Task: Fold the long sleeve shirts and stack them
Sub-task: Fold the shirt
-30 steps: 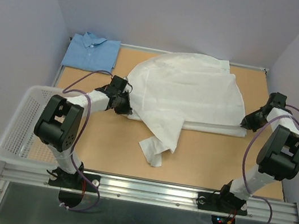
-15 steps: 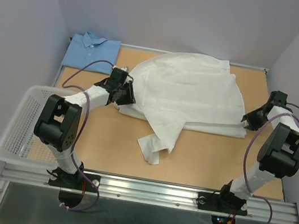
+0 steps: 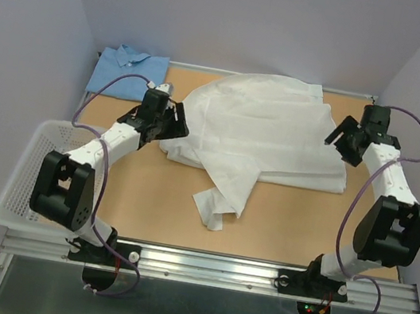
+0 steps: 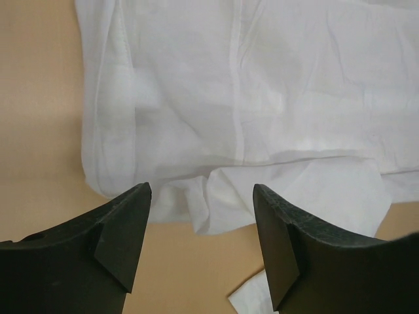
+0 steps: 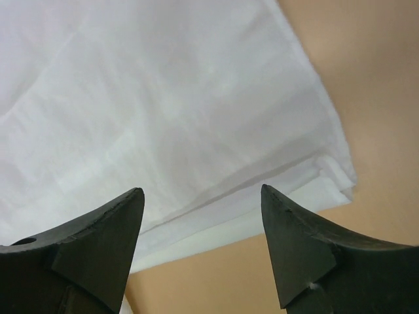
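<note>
shirt point(image 4: 262, 85): white, rumpled, filling the upper and right of the frame.
table point(image 4: 39, 98): tan, showing at left and bottom.
gripper point(image 4: 201, 190): bottom centre, fingers spread, gripping nothing.

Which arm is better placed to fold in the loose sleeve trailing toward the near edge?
Left, probably. The left end effector hangs open at the left edge of the white shirt, nearer the sleeve; the right end effector is open farther off.

White shirt point(image 3: 262, 133): thin matt cloth, creased. Table point(image 3: 288, 218): smooth matt wood-look board. Basket point(image 3: 25, 174): white plastic mesh.
</note>
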{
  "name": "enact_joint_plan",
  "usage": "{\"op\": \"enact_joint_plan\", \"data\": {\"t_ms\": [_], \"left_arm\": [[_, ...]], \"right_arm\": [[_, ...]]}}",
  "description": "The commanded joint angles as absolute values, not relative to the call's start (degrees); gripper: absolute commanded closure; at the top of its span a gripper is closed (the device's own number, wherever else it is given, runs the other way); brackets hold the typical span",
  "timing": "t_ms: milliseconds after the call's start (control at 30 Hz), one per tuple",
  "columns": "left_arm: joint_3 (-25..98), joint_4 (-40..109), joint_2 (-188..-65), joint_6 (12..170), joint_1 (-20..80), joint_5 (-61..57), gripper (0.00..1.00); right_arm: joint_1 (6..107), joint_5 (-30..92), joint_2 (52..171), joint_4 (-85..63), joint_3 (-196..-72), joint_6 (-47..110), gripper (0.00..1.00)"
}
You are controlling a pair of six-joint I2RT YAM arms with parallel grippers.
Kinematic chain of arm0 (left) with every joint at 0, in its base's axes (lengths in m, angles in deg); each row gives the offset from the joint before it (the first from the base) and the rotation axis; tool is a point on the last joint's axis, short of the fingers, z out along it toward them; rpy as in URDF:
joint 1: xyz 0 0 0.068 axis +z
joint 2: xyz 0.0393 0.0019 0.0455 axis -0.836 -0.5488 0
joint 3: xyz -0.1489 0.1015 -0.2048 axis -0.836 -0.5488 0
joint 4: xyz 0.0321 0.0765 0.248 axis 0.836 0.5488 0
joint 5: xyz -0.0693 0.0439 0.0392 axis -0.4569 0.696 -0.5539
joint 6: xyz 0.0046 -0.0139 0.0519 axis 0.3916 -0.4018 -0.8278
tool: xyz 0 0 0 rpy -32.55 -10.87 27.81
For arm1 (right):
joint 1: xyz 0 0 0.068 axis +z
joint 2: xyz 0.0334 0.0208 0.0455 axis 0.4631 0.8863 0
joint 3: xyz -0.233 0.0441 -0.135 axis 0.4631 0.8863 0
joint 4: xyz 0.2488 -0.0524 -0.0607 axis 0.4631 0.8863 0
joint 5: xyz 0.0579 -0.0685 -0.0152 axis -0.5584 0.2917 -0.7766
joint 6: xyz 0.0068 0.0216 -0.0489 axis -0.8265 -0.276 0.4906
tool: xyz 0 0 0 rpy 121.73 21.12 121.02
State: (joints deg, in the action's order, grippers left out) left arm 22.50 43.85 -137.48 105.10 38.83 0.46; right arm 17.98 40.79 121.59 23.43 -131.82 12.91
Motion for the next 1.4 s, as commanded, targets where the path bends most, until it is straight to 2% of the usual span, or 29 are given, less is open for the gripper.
{"op": "enact_joint_plan", "data": {"t_ms": [0, 100, 267, 700, 867, 1000, 1367], "left_arm": [[17.61, 44.21, -131.92, 103.22, 39.14, 2.79, 0.26], [13.92, 43.77, -130.86, 106.19, 39.31, 2.18, 0.28], [8.29, 41.58, -130.25, 110.77, 39.75, 0.26, 0.31], [3.17, 37.09, -130.5, 114.64, 40.02, -1.16, 0.31], [4.05, 35.6, -131.91, 114.82, 40.02, -1.16, 0.31], [4.06, 35.59, -132.7, 114.73, 40.02, -1.51, 0.31], [3.96, 36.74, -131.38, 112.98, 41.16, -0.72, 0.31]], "right_arm": [[25.0, 40.61, 117.33, 21.96, -134.82, 21.79, 0.23], [33.25, 35.98, 116.35, 22.13, -133.68, 27.5, 0.24], [51.62, 38.32, 116.35, 23.28, -131.31, 32.18, 0.23], [87.23, 44.73, 116.7, 23.09, -128.93, 29.56, 0.24], [93.58, 45.53, 120.83, 25.82, -128.05, 28.94, 0.25], [96.75, 50.69, 123.64, 29.68, -128.84, 28.76, 0.3], [101.23, 66.18, 128.39, 41.29, -133.67, 38.07, 0.28]]}}
